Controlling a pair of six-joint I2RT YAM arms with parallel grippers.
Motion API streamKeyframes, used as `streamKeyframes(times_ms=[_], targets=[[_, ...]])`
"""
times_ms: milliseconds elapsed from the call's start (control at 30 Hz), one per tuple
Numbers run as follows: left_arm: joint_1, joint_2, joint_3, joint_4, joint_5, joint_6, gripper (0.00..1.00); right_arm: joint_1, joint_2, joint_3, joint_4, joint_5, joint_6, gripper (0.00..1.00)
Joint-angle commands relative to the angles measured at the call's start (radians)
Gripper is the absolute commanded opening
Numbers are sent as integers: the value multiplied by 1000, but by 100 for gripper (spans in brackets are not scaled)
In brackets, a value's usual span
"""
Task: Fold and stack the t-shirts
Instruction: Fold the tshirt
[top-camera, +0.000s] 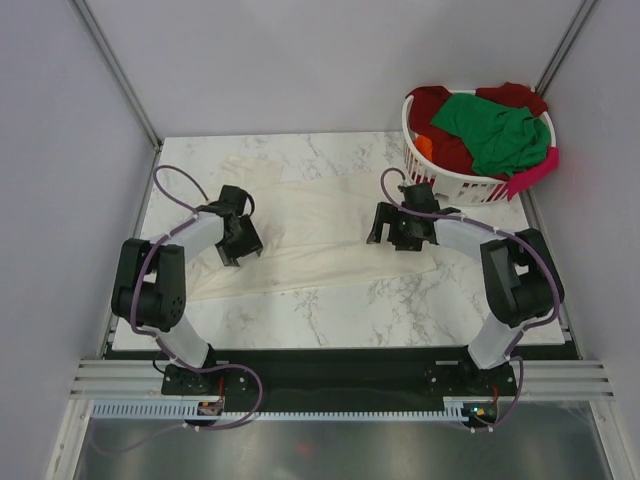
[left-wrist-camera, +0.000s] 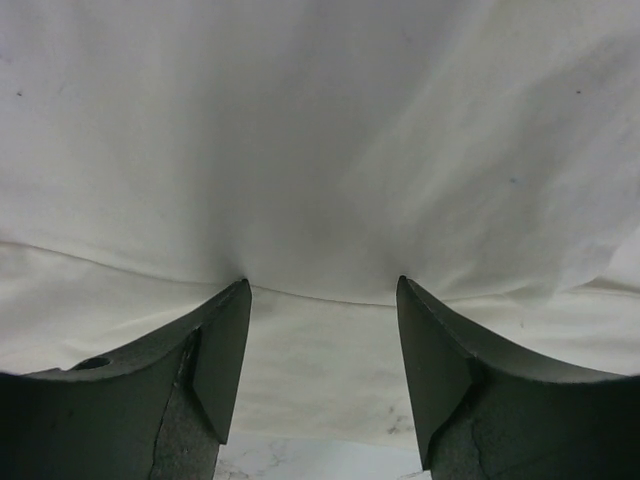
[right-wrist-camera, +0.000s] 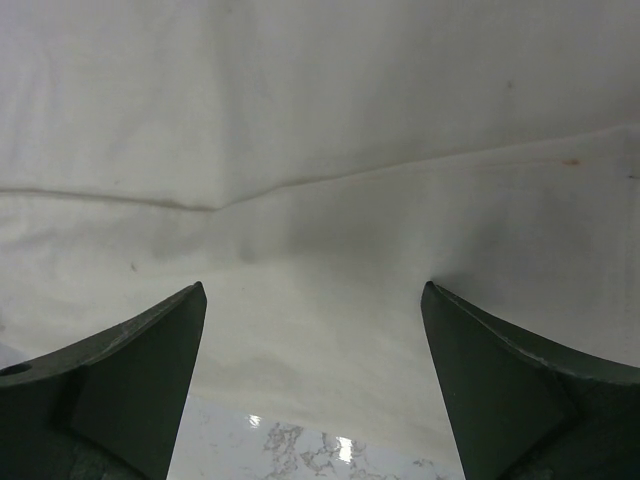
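Note:
A cream t-shirt (top-camera: 310, 235) lies spread across the marble table, folded along its length. My left gripper (top-camera: 241, 250) is open and pressed down on the shirt's left part; in the left wrist view its fingertips (left-wrist-camera: 238, 300) touch a fold edge of the cream cloth (left-wrist-camera: 320, 150). My right gripper (top-camera: 385, 230) is open on the shirt's right part; in the right wrist view its fingertips (right-wrist-camera: 192, 305) rest on the cream cloth (right-wrist-camera: 320, 130), with nothing between them. Green (top-camera: 492, 128), dark red (top-camera: 432, 105), orange (top-camera: 425, 146) and pink (top-camera: 535, 172) t-shirts lie in the basket.
A white slatted laundry basket (top-camera: 440, 180) stands at the table's far right corner. The marble table (top-camera: 400, 310) shows bare along its near side. Grey walls and metal frame posts close in the back and sides.

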Motion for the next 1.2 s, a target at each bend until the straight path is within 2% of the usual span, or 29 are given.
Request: streamKeyframes(times_ms=[0, 133, 333, 500, 600, 733, 833, 933, 967, 1033, 1167], targets=[[7, -29, -57, 35, -34, -46, 67, -1, -23, -93, 50, 53, 44, 98], [7, -58, -138, 37, -31, -79, 67, 1, -81, -249, 53, 97, 81, 98], [4, -214, -268, 26, 19, -106, 67, -1, -259, -410, 15, 116, 146, 98], [1, -381, -370, -31, 93, -132, 68, 1, -441, -492, -73, 111, 219, 98], [-21, -460, -375, -71, 127, -135, 69, -1, -566, -503, -142, 108, 235, 98], [-38, -564, -234, -147, 113, -97, 71, 1, -644, -376, -237, 102, 211, 98], [-36, -554, -51, -166, 9, -8, 78, 4, -633, -261, -298, 97, 159, 98], [-27, -450, 145, -154, -77, 116, 90, 8, -620, -185, -331, 91, 104, 98], [-21, -373, 191, -145, -93, 143, 94, 8, -617, -176, -332, 91, 94, 98], [14, -278, 312, -103, -84, 214, 95, 10, -613, -165, -334, 82, 73, 98], [120, -28, 457, 16, 135, 274, 93, 13, -613, -176, -329, 53, 58, 98]])
